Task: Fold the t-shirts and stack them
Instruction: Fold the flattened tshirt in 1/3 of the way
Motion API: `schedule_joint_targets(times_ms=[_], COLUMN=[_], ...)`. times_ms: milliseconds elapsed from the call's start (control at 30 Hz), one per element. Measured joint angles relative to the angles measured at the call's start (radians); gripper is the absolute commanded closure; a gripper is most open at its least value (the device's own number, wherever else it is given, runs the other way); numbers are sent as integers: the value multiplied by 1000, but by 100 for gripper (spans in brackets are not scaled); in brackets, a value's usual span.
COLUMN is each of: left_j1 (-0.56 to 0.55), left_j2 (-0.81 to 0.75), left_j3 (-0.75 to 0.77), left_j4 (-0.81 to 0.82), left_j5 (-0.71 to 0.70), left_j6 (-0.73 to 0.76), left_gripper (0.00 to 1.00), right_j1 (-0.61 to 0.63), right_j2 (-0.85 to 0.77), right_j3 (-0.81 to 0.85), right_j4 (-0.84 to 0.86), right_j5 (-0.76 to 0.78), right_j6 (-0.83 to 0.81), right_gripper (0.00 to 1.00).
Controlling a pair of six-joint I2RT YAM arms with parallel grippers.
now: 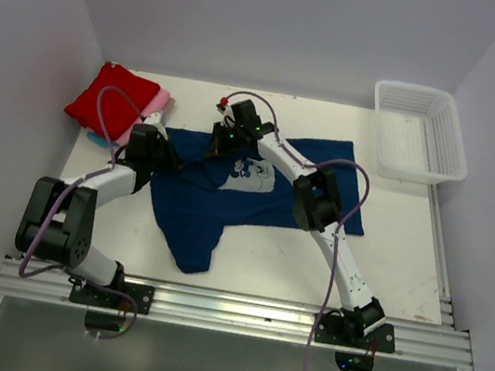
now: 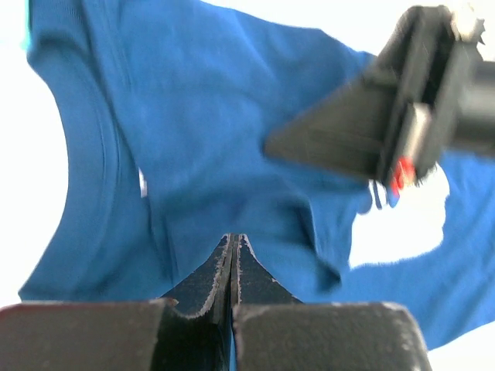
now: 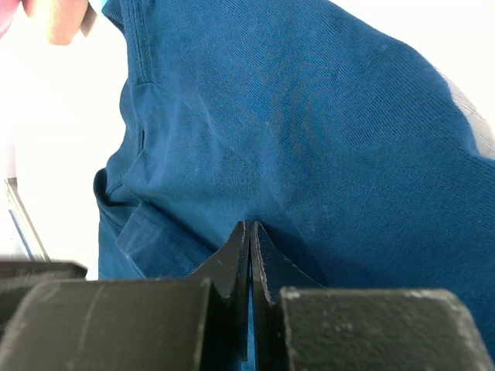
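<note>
A large navy blue t-shirt [image 1: 197,206] lies spread across the middle of the table, its pale chest print [image 1: 251,172] facing up. My left gripper [image 1: 176,148] is shut and empty above the cloth near the shirt's upper left edge. My right gripper [image 1: 220,139] is shut on the shirt's far edge near the collar, and navy cloth [image 3: 309,116] fills its view above the tips [image 3: 249,224]. Folded red [image 1: 110,100], pink [image 1: 157,101] and teal [image 1: 95,136] t-shirts sit at the back left.
A white mesh basket [image 1: 414,171] stands at the back right corner. White walls close in the table on the left, back and right. The right arm's wrist [image 2: 387,116] hangs close in front of the left gripper. An aluminium rail [image 1: 237,311] runs along the near edge.
</note>
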Motion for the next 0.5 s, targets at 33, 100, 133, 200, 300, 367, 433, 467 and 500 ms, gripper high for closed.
schedule_joint_targets(times_ms=[33,100,133,200,300,367,433,467,500], left_j1=[0,0,0,0,0,0,0,0,0], left_j2=[36,116,156,221,282,318,350,357,360], left_j3=[27,86,113,150,166,178,188,188,188], left_j4=[3,17,26,48,82,91,100,102,103], left_j5=[-9,-19,-20,-21,-21,-18,-4,5,14], left_j6=[1,2,2,4,15,16,16,16,16], left_gripper=[100,100,100,100,100,100,100,100,100], right_j1=[0,0,0,0,0,0,0,0,0], right_j2=[0,0,0,0,-1,-2,-3,-3,-3], right_j3=[0,0,0,0,0,0,0,0,0], right_j4=[0,0,-1,-1,-2,-4,-6,-7,-7], right_j5=[0,1,1,1,2,3,5,5,5], right_j6=[0,0,0,-3,-8,-12,-16,-16,-16], right_gripper=[100,100,100,100,100,100,100,100,100])
